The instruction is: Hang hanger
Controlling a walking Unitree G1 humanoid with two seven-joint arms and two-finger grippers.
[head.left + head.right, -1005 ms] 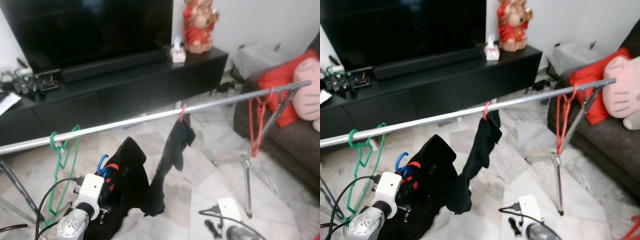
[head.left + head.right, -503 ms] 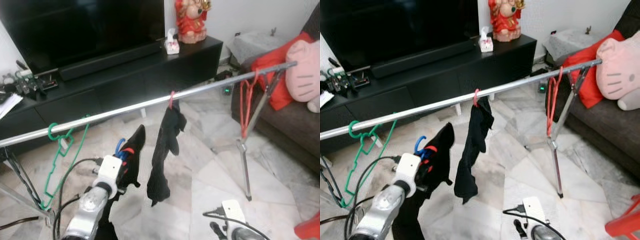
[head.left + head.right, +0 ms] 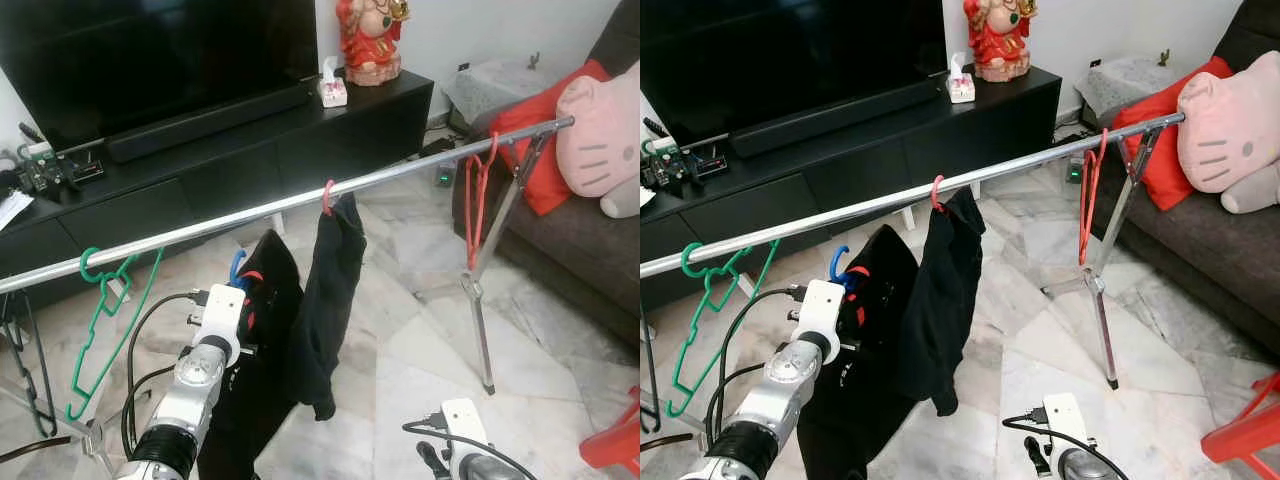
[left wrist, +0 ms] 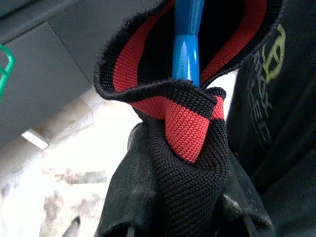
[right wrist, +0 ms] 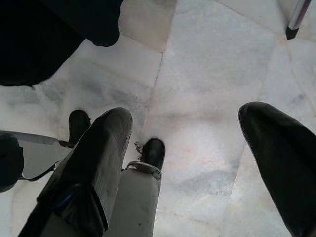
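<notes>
Left wrist view: blue hanger [image 4: 186, 39] between jaws

It was a living room in a home. A big television [image 3: 170, 50] stood on a long black cabinet [image 3: 250, 160] against the far wall, with a red figurine [image 3: 368, 40] and a tissue box [image 3: 331, 90] on top. At the right sat a dark sofa [image 3: 590, 270] with cushions. A clothes rail [image 3: 250, 215] crossed the marble floor [image 3: 420, 330].
</notes>
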